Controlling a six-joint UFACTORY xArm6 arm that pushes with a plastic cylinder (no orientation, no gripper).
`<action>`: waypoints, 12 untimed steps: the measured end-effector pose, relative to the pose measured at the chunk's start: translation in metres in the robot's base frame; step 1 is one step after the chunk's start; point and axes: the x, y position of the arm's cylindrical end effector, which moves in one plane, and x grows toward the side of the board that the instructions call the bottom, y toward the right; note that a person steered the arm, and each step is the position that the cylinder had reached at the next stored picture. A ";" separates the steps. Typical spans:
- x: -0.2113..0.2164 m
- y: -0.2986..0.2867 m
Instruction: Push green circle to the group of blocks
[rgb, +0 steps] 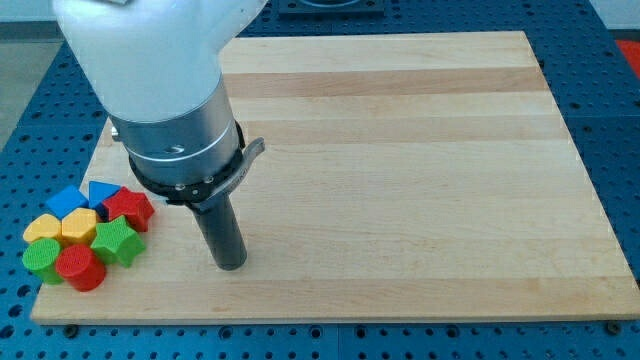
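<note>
Nearest you, at the board's bottom-left corner, sits the whole cluster: a red cylinder (80, 268) at its lowest point, the green circle (42, 259) touching it at about 9 o'clock, and a green star-like block (116, 241) at about 2 o'clock from the red cylinder. Above these you see a yellow round block (42, 229), a yellow hexagon-like block (79, 225), a red block (130, 208), a blue block (66, 199) and a blue triangle (103, 192), all packed touching. That green circle lies right at the wooden board's (420, 150) left edge, overhanging toward the blue perforated table (15, 300). You have no gripper to read here, only a rod; my tip (231, 264) rests on the wood at roughly 3 o'clock from the cluster, near it but apart from every block. From the tip toward 3 o'clock and 12 o'clock, wood runs out to the far edges. At 12 o'clock the arm's silver collar (180, 130) and white housing (150, 50) hide part of the board's top-left area.
</note>
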 end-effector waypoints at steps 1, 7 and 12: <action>0.010 0.012; 0.051 -0.154; -0.012 -0.184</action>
